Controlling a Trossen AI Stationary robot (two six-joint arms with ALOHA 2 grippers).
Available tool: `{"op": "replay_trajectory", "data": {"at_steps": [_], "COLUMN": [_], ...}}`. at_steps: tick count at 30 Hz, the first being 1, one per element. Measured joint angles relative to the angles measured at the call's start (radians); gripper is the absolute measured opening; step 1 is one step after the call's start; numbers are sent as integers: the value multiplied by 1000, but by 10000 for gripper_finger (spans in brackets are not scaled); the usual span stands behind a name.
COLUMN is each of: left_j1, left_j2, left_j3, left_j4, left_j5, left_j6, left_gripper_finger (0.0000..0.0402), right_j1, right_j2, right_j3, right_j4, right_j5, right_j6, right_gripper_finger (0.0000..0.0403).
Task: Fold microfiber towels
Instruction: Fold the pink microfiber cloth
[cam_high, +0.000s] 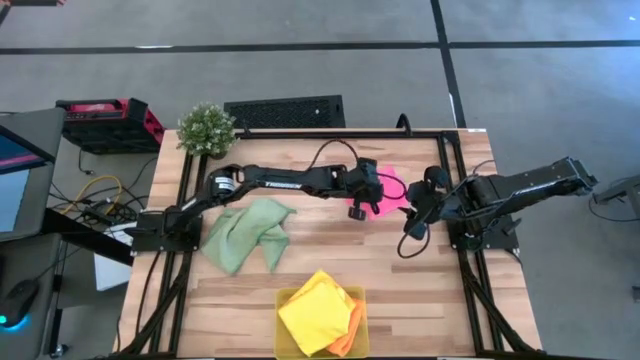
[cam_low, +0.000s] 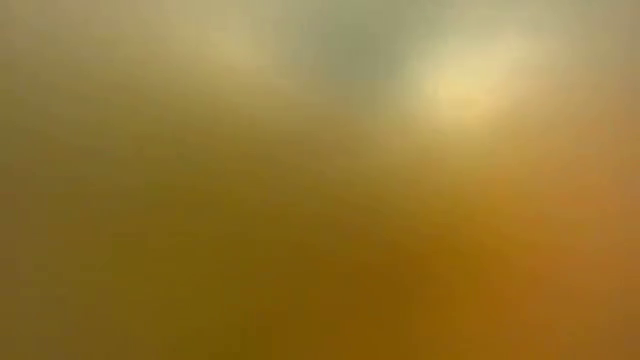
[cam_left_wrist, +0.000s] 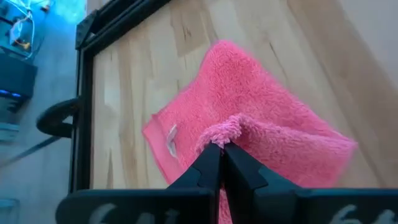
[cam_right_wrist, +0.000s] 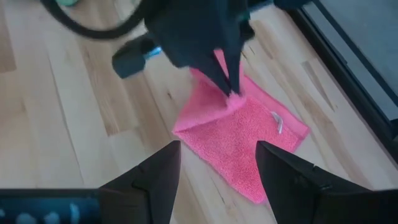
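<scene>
Left wrist view: left gripper (cam_left_wrist: 221, 152) was pinched shut on a raised fold of the hot pink towel (cam_left_wrist: 261, 118)
Pink towel: lay on the wooden table (cam_high: 330, 255), right under those fingertips
Right gripper (cam_right_wrist: 217, 165): fingers spread wide, hovering just short of the towel, touching nothing

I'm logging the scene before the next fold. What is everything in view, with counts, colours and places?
Pink towel: 1, hot pink, far middle of table, one corner pinched up.
Green towel: 1, pale green, crumpled, left of centre.
Yellow towel: 1, bright yellow, in tray.
Orange towel: 1, orange, under the yellow one.
Tray: 1, translucent yellow, near edge.
Plant: 1, green, far left corner.
Left hand: shut on pink towel.
Right hand: open, above pink towel.
</scene>
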Motion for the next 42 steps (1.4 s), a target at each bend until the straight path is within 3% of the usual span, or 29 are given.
{"op": "replay_trajectory", "data": {"at_steps": [9, 14, 33, 42], "left_j1": [2, 11, 26, 14], "left_j2": [106, 104, 198, 205], "left_j3": [223, 228, 229, 228], "left_j4": [-7, 33, 205, 209], "left_j5": [22, 96, 85, -29], "left_j6": [77, 96, 129, 141], "left_gripper_finger": [0, 0, 0, 8], "right_j1": [0, 2, 2, 2], "right_j2": [-1, -17, -39, -39], "right_j3": [0, 0, 0, 0], "right_j4": [-5, -11, -16, -15], "right_j5": [-4, -3, -3, -3], "right_j6": [0, 0, 0, 0], "right_gripper_finger": [233, 233, 233, 233]}}
